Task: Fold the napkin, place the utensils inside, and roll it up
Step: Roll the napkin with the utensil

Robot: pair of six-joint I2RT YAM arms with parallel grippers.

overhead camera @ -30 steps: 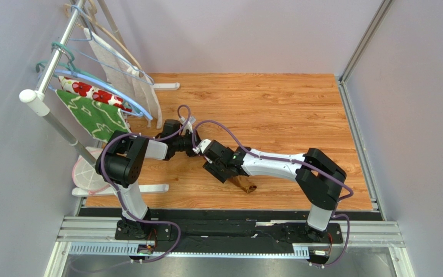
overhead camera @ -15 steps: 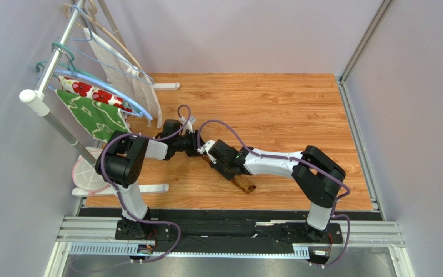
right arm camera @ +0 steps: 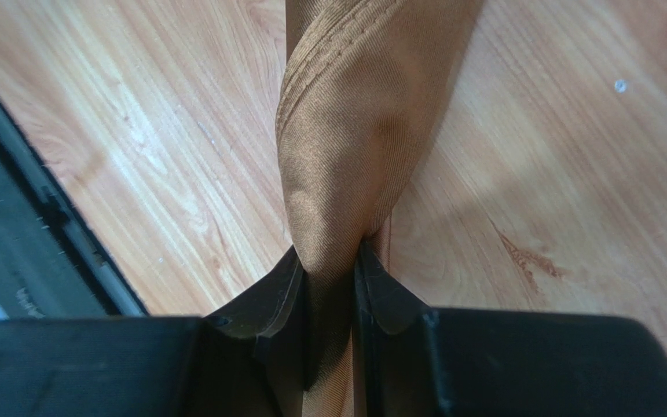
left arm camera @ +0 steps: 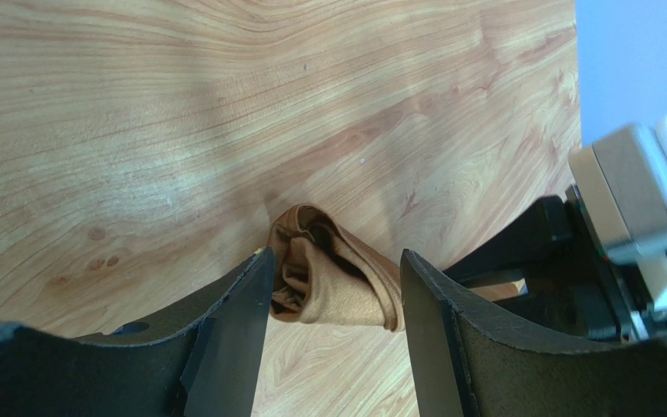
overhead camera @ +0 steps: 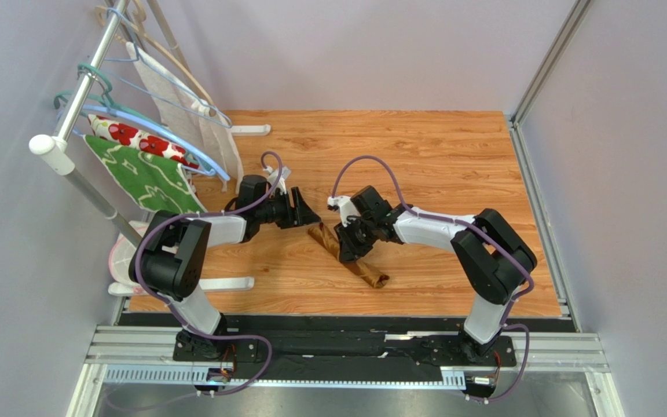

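**Keep one hold on the roll while you tidy it**

Start at the left. The rack [overhead camera: 67, 148] and its green cloth [overhead camera: 141, 174] hang well apart from the work, so leave them alone.

Your left pincer [overhead camera: 304, 211] stands open. Its fingers sit either side of the upper-left end of the napkin [overhead camera: 370, 273] without clamping it. The left wrist view shows the coiled end of the cloth between the fingertips, with no clear gap on either side.

The napkin is a narrow golden-brown roll lying slantwise on the table [overhead camera: 433, 156]. It runs from just beside the left pincer down toward the near edge.

Your right pincer [right arm camera: 330, 261] is pinched closed on the roll partway along. The cloth bunches and twists where the fingers bite.

The rolling looks all but done to me, and what remains is to settle the roll so it holds. The cloth hides its middle, so I cannot tell whether the utensils are inside.

- **Height:** Keep the roll low and level. An open end tipped downward could let anything inside slide out.
- **Grip:** Hold the right pinch firm but do not drag it, because thin, sheeny cloth like this probably slips and uncoils easily.
- **Order:** Close the left pincer gently on its end before the right one lets go, so the roll is never unheld.
- **Finish:** Lay the roll down with the loose edge underneath, and its own weight will pin it.
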